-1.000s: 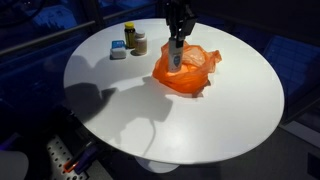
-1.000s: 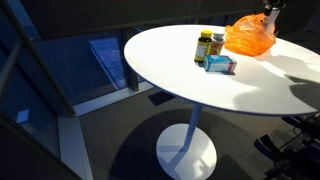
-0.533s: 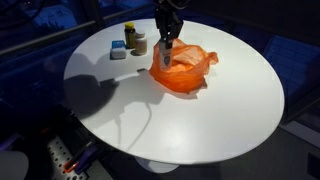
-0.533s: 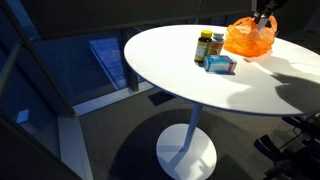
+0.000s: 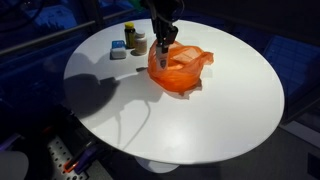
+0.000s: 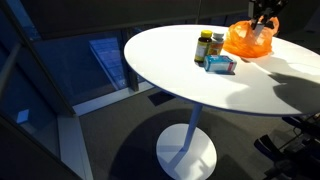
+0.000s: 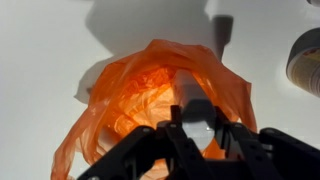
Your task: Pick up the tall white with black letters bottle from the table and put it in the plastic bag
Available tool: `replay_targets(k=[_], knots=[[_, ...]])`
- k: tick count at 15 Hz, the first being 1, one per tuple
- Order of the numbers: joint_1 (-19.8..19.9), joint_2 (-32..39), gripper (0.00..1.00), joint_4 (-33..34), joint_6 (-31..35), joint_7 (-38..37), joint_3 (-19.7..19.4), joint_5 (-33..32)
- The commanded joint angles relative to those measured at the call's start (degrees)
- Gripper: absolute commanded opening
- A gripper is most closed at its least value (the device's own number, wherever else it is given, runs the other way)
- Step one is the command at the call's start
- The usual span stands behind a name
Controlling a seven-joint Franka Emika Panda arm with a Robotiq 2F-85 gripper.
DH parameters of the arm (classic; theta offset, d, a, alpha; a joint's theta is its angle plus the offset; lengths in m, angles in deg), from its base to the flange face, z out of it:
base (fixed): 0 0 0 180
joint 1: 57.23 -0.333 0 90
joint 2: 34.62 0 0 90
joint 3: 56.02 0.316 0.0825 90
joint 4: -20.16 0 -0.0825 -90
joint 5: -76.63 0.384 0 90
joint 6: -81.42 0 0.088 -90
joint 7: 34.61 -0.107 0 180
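An orange plastic bag lies on the round white table; it also shows in an exterior view and fills the wrist view. My gripper hangs over the bag's near-left rim and is shut on the tall white bottle, which points down into the bag's mouth. In the wrist view the bottle's pale end sits between the dark fingers, right above the open bag. The black letters are not readable.
Two small jars and a light blue box stand at the table's far left; they also show in an exterior view. The table edge drops to a dark floor all round.
My gripper has moved left and a little away across the bag with the bottle, from above the bag's middle to its left rim.
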Motion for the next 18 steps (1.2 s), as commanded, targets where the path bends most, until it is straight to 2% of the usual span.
replay_targets(k=[1,6,10,15,17,18], knots=[[0.4,-3.7,0.61,-1.7,0.0,2.0,-0.1,2.0],[0.4,-9.3,0.99,-2.2,-3.5,2.7,0.0,1.1],[0.2,-14.5,1.00,-1.0,-13.4,2.3,0.6,0.5],[0.6,-18.3,1.00,1.8,-28.7,3.2,1.2,-0.4],[0.5,-19.2,1.00,2.4,-31.9,5.3,1.1,-1.1],[0.6,-18.5,1.00,1.1,-28.8,3.2,1.2,0.1]])
